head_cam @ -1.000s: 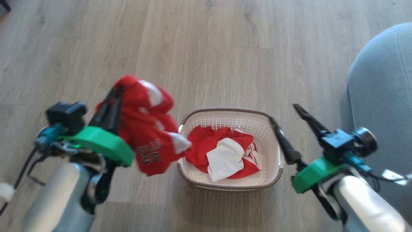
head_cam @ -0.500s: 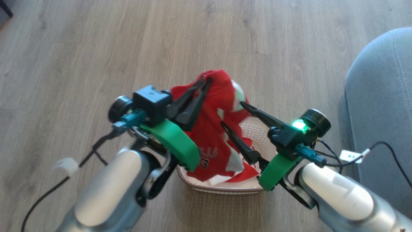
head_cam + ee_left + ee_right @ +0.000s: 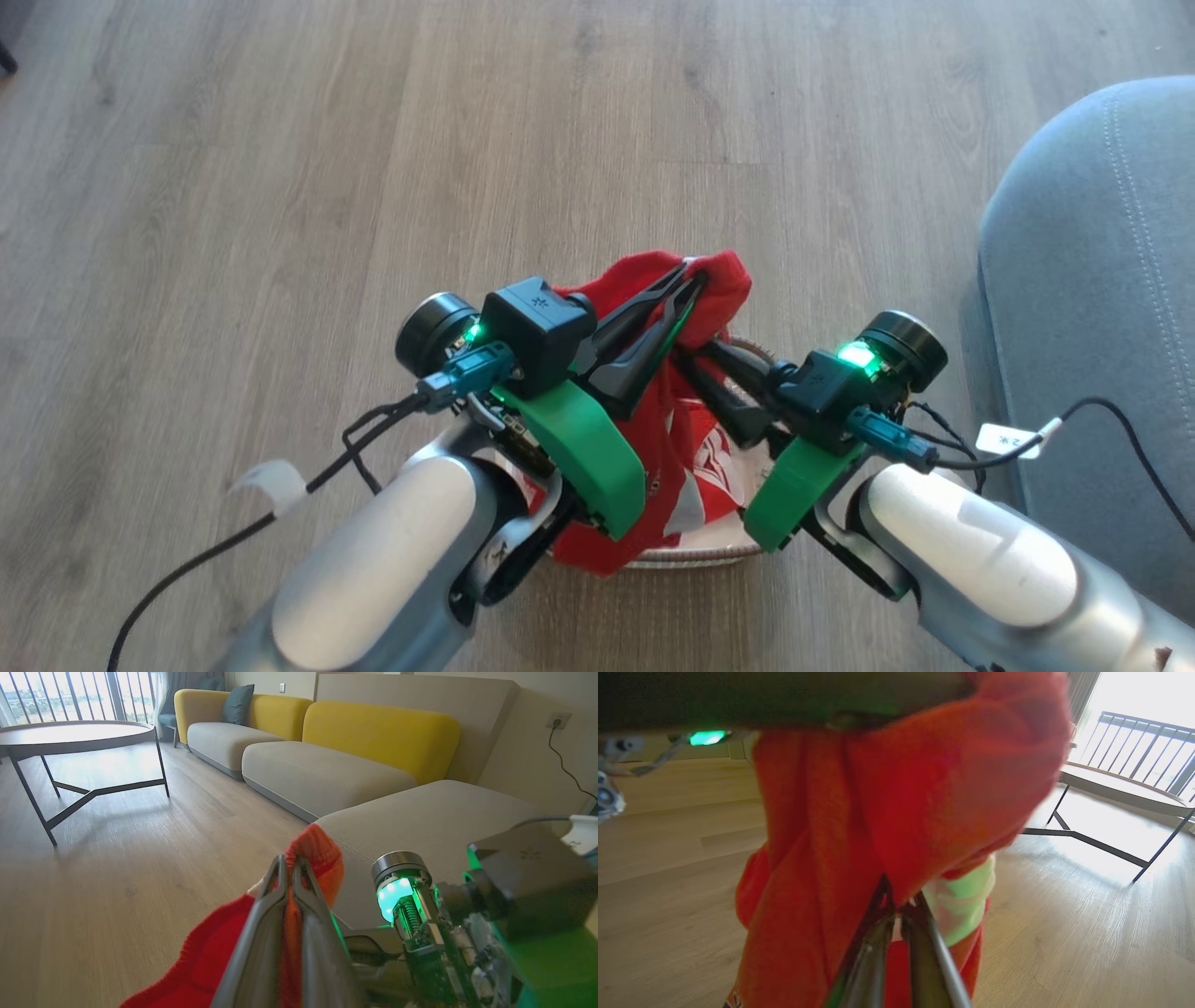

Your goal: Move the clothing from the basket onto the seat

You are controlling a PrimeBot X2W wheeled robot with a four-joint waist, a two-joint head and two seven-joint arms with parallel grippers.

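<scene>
left gripper (image 3: 693, 278) is clamped hard on a bunched top fold of the red jersey (image 3: 665, 431), fingers pointing up and away from me. the left wrist view shows the two fingers pressed together, with red knit squeezed between them and spilling over the tips. that high pinch is why the cloth hangs as one long drape instead of a heap.

right gripper (image 3: 698, 358) sits just beside it, a little lower and coming in from my right. its fingers are narrowed onto a fold of the same jersey. in the right wrist view the tips nearly meet with red cloth caught at them, and there's a strip of white trim just behind. i read this as a second hold, so the weight is shared across two points and the hem doesn't drag.

the jersey hangs directly over the basket (image 3: 691, 557) and covers most of it, leaving parts of the woven rim and some red and white clothing inside on the right peeking out. i can't tell what else lies underneath.

the basket stands on the wooden floor (image 3: 280, 187). the grey seat (image 3: 1092, 280) is off to my right, well apart from the cloth, so the carry across is not yet done.
</scene>
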